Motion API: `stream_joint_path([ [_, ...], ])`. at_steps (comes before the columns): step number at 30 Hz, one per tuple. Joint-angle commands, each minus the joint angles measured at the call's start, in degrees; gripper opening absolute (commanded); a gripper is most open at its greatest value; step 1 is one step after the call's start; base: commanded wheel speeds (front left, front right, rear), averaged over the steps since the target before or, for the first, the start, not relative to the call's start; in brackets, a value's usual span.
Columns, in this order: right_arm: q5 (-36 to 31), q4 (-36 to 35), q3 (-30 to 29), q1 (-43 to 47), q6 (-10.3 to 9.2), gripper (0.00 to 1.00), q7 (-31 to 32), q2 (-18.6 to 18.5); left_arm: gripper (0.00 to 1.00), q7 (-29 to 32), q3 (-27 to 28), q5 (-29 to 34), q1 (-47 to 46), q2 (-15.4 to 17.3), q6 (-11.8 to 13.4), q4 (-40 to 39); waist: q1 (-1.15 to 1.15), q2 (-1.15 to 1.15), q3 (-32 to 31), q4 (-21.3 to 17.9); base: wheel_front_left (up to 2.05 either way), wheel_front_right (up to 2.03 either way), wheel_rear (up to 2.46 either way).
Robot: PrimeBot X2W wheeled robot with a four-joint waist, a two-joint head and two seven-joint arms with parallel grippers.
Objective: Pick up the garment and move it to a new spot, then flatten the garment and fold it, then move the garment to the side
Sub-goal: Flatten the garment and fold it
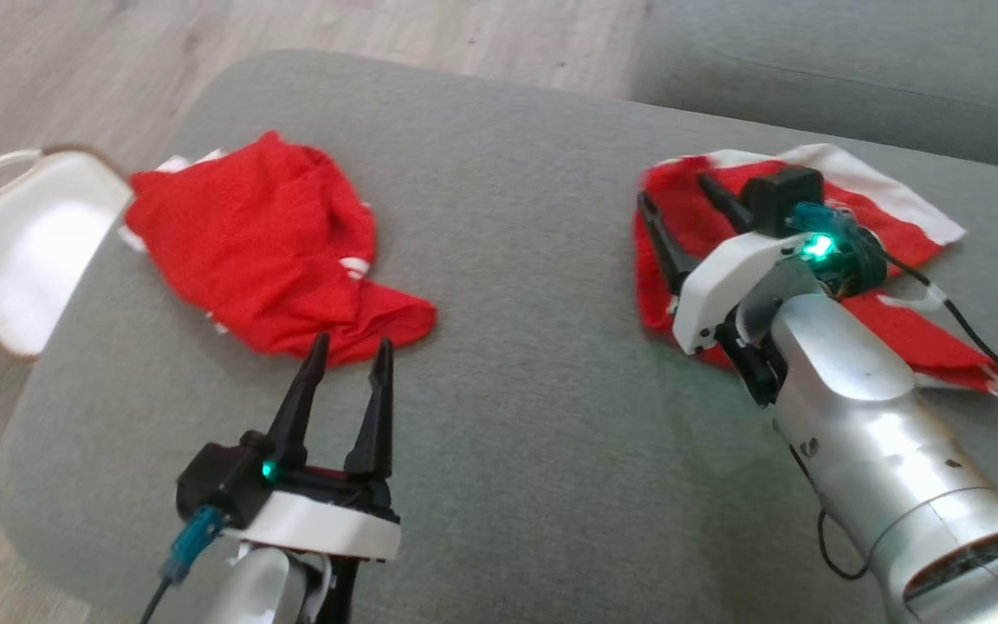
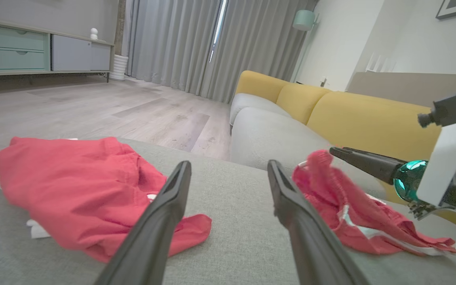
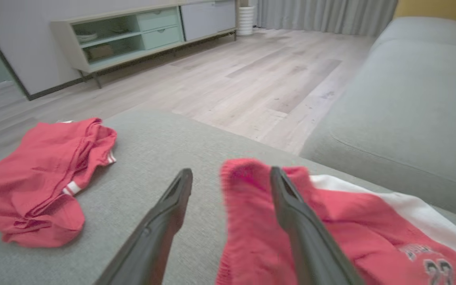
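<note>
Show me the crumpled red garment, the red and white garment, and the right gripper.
crumpled red garment (image 1: 265, 251), head view, bunched middle.
red and white garment (image 3: 370, 229), right wrist view, red cloth by the print.
right gripper (image 1: 672, 188), head view, between its fingertips.

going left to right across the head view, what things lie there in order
white basket → crumpled red garment → red-and-white garment
</note>
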Motion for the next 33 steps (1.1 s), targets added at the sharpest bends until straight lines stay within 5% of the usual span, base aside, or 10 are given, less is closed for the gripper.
stream_joint_path([
  [1,-0.83,-0.67,-0.62,-2.41,0.42,1.00,-1.55,0.73,1.00,-0.54,2.82,-0.09,-0.96,0.09,0.10,-2.27,0.00,0.00,-0.73,-2.49,0.00,0.00,0.00],
  [16,-8.16,-3.34,-10.34,1.93,0.42,1.00,-6.58,0.52,1.00,-0.54,4.56,0.98,-0.15,0.08,0.10,-3.54,0.00,0.00,-4.14,-12.21,0.00,0.00,0.00],
  [24,-14.98,-25.93,-20.93,18.71,0.42,1.00,-6.90,0.64,1.00,-0.54,5.15,1.14,0.25,0.01,0.10,-4.42,0.00,0.00,-4.09,-16.40,0.00,0.00,0.00],
  [33,-12.36,-42.03,-22.14,35.12,0.42,1.00,-6.91,0.72,1.00,-0.54,5.25,1.30,1.11,-0.05,0.10,-4.81,0.00,0.00,-3.13,-19.61,0.00,0.00,0.00],
])
